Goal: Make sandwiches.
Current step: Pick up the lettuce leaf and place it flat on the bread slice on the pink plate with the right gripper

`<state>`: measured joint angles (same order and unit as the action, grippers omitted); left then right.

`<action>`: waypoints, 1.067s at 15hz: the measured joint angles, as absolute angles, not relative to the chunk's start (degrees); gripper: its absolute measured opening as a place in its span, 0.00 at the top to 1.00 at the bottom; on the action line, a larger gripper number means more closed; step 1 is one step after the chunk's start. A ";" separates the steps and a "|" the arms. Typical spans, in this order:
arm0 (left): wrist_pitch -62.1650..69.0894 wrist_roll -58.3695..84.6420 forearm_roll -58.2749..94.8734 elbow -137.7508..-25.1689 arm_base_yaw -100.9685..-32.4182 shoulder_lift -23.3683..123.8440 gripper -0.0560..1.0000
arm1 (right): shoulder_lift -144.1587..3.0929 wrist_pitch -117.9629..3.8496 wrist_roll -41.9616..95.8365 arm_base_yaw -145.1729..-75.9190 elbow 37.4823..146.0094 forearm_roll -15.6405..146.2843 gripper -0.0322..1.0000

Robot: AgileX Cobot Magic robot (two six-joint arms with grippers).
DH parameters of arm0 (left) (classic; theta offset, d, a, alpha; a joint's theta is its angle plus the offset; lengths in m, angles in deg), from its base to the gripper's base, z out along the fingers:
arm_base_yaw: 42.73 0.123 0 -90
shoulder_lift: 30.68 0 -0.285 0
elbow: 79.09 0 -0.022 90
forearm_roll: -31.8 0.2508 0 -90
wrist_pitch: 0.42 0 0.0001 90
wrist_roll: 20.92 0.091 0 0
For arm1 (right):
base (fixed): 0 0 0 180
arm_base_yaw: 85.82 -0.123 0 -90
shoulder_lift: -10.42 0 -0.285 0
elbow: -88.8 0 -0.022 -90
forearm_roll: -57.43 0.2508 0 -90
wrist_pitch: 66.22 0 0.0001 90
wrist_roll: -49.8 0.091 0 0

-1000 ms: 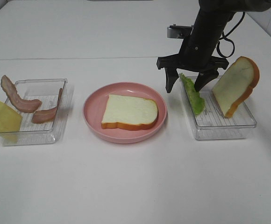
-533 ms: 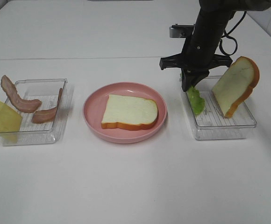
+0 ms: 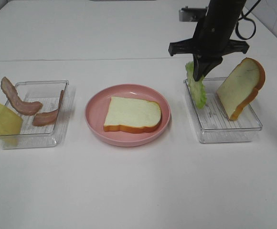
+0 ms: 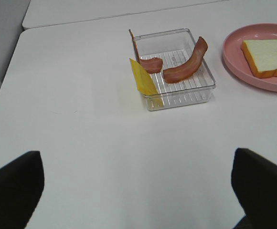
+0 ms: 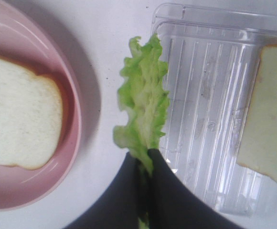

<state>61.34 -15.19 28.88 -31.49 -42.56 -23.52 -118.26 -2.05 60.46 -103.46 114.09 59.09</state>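
Now, leftward, reddish-brown bacon strips (image 3: pixel 20 102) and a yellow cheese square (image 3: pixel 2 120) wait; the left fingers (image 4: pixel 12 186) gape empty. A white bread slice (image 3: pixel 131 113) lies on the round pink plate (image 3: pixel 94 114). Rightward, the right fingers (image 5: pixel 124 191) have just pinched the frilly green lettuce leaf (image 3: pixel 199 93), lifting it from its clear plastic tray (image 3: pixel 224 138), probably plate-bound.

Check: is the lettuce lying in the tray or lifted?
Lifted: the lettuce hangs from the shut right gripper; its tip may touch the tray.
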 joint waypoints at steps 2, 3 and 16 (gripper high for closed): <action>61.34 -15.19 28.88 -31.49 -42.56 -23.52 0.01 | -113.91 -1.82 60.46 -103.46 114.09 62.18 0.94; 61.34 -15.19 28.88 -31.49 -42.56 -23.52 0.01 | -111.90 -1.31 60.34 -103.46 114.09 64.02 0.94; 61.34 -15.19 28.88 -31.49 -42.56 -23.52 0.01 | -122.73 -6.98 38.86 -113.49 114.09 106.01 0.94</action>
